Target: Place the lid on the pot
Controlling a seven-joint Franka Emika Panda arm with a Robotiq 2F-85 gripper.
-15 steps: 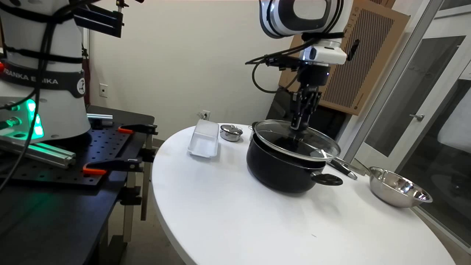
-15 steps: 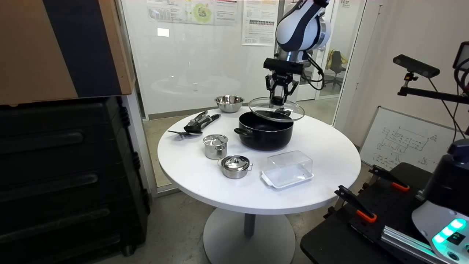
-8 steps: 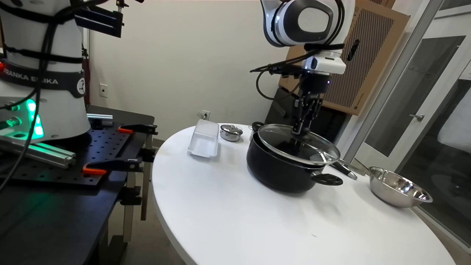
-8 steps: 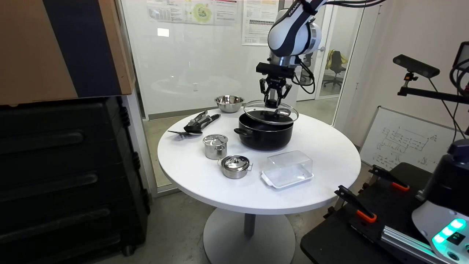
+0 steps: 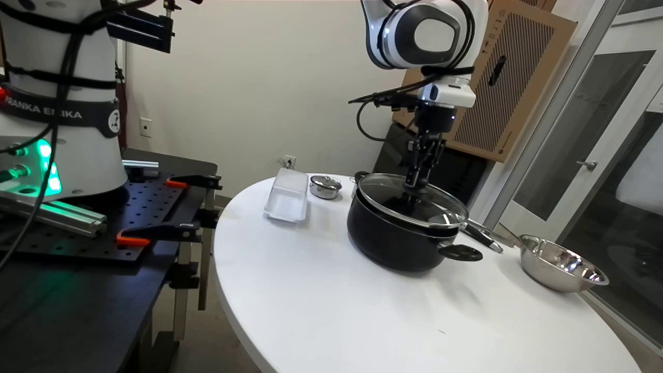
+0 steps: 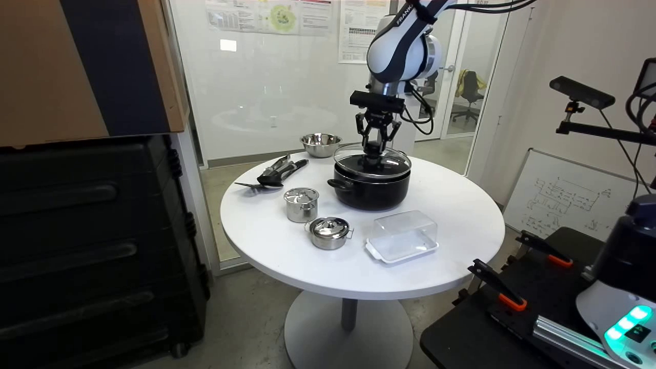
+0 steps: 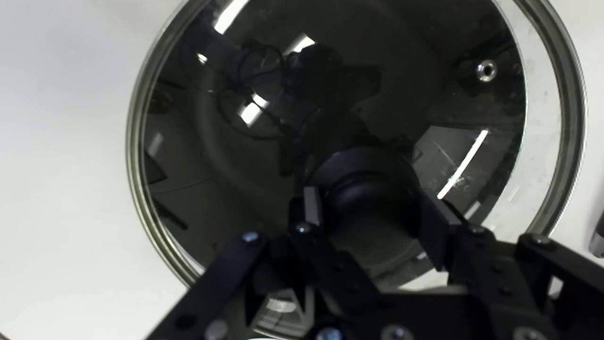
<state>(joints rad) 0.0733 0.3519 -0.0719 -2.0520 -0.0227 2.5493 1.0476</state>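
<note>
The clear glass lid (image 5: 383,192) with its metal rim is over the black pot (image 5: 388,243); both also show in an exterior view, lid (image 6: 349,163) and pot (image 6: 371,195). The lid is nearly level and close to the pot's rim, a little offset to the right in an exterior view. I cannot tell if they touch. My gripper (image 5: 416,184) is shut on the lid's black knob from above, also seen at the gripper (image 6: 374,151). In the wrist view the fingers (image 7: 368,210) stand on both sides of the knob, and the lid (image 7: 226,189) hides most of the pot.
A steel bowl (image 6: 321,146) and black utensils (image 6: 279,171) lie on the round white table (image 6: 461,230). A tall steel pot (image 6: 301,206), a small lidded steel pot (image 6: 329,237) and a clear plastic box (image 6: 402,241) stand near the black pot.
The gripper has carried the lid a little down and across, from partly over the pot to nearly centred over it. The pot has not moved.
</note>
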